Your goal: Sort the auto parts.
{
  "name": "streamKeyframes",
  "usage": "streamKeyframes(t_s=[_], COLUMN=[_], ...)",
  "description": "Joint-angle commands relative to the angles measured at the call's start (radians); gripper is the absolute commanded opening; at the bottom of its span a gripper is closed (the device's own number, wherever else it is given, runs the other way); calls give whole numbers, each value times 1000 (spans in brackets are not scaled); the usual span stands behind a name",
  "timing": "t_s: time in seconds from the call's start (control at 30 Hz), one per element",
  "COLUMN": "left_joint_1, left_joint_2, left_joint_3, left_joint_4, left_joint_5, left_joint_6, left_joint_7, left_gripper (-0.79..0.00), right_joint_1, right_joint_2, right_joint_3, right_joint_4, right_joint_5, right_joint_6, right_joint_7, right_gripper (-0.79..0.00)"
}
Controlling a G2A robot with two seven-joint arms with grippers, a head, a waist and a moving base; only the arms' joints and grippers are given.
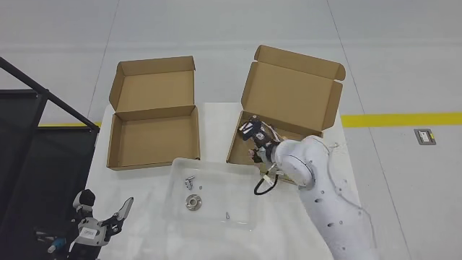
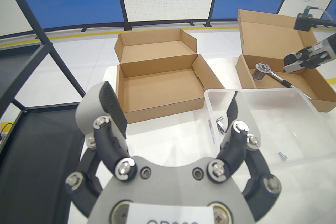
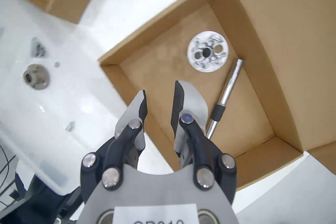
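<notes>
I'm holding the right end effector (image 3: 160,89) over the right-hand box (image 3: 246,51). Its fingers are drawn narrow with nothing between them. The left end effector (image 2: 170,93) is hanging wide and empty at the near left corner of the counter (image 1: 144,188), just short of the clear bin (image 3: 78,83).

Two parts are already lying in the right-hand box: a flanged disc (image 3: 207,51) and a metal rod (image 3: 228,88), with the rod just beside one finger. A hub (image 3: 36,76), a small bracket-like piece (image 3: 39,49) and a loose bolt (image 3: 69,126) are waiting in the bin. The left-hand box (image 2: 157,83) is sitting empty.

My main worry is the box's near wall, which is running right under the fingers. If I'm sweeping across to the bin too low, I'm risking catching that rim and dragging the light cardboard, parts and all. Dropping straight down here could knock the rod or roll it against the disc.

The bin's clear walls are hard for me to judge, so I could clip its edge on the way in. The fingers are also too narrow for the hub as they stand, and going down like this would mean pushing it instead of straddling it. The bolt looks small and likely to skate on the plastic. With the left arm parked so near the bin, sending both arms in at once is inviting a collision.
</notes>
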Motion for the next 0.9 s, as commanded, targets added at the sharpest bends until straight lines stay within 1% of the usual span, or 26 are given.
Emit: streamKeyframes(t_s=[0.0, 0.07, 0.13, 0.23, 0.3, 0.33, 0.4, 0.5, 0.87], left_joint_1=[0, 0, 0, 0, 0, 0, 0, 0, 0], left_joint_2=[0, 0, 0, 0, 0, 0, 0, 0, 0], left_joint_3=[0, 0, 0, 0, 0, 0, 0, 0, 0], left_joint_4=[0, 0, 0, 0, 0, 0, 0, 0, 0], left_joint_5=[0, 0, 0, 0, 0, 0, 0, 0, 0], left_joint_6=[0, 0, 0, 0, 0, 0, 0, 0, 0], left_joint_7=[0, 0, 0, 0, 0, 0, 0, 0, 0], left_gripper=[0, 0, 0, 0, 0, 0, 0, 0, 0], right_joint_1=[-31, -47, -53, -32, -4, 13, 48, 93, 93], right_joint_2=[6, 9, 16, 31, 38, 40, 44, 50, 50], right_joint_3=[-9, -40, -110, -225, -290, -321, -369, -408, -408], right_joint_4=[-66, -105, -116, -103, -80, -65, -34, 0, 0], right_joint_5=[37, 75, 79, 76, 89, 102, 126, 177, 177], right_joint_6=[-83, -150, -163, -168, -158, -154, -135, -120, -120], right_joint_7=[51, 107, 95, 89, 99, 104, 122, 137, 137], right_gripper=[-496, -453, -453, -437, -388, -237, 0, 0, 0])
